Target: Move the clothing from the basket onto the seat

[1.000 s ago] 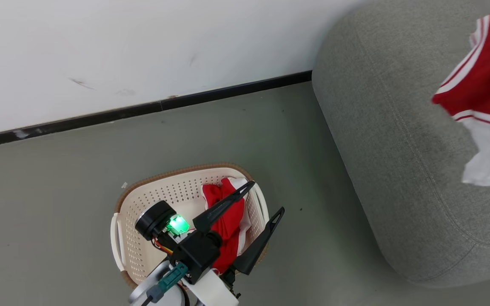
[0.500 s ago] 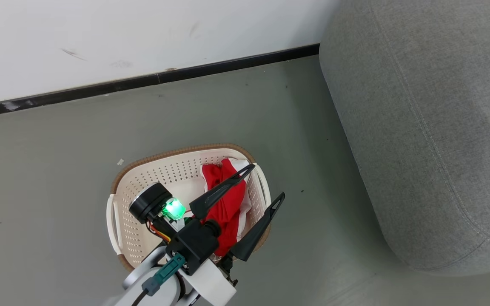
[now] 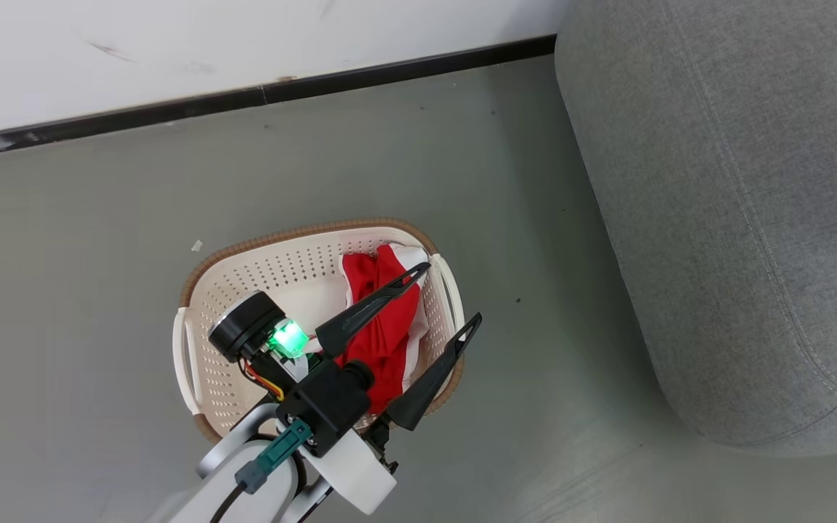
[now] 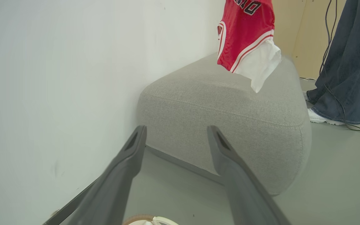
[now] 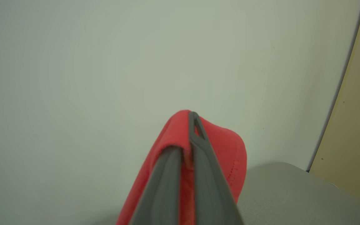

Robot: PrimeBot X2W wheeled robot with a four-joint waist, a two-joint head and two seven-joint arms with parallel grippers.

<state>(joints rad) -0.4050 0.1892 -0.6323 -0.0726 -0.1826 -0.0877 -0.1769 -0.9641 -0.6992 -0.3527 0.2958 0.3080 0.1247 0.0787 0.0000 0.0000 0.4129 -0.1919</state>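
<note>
Jersey [image 4: 245,37] aloft over the seat [image 4: 230,103], another garment [image 3: 382,319] in the basket [image 3: 244,276].
The right gripper [image 5: 186,137] has its jaws pinched on the jersey's red cloth; it dangles above the grey seat. On the floor [image 3: 99,218], the left gripper [image 3: 451,293] hovers over the basket, jaws wide apart and empty, the crumpled red-and-white garment under them. Jeans-clad legs [image 4: 345,62] stand beyond the seat.

White forearm [image 3: 352,481], black end effector [image 3: 451,293], green light [image 3: 289,338], teal cable plug [image 3: 273,455].
</note>
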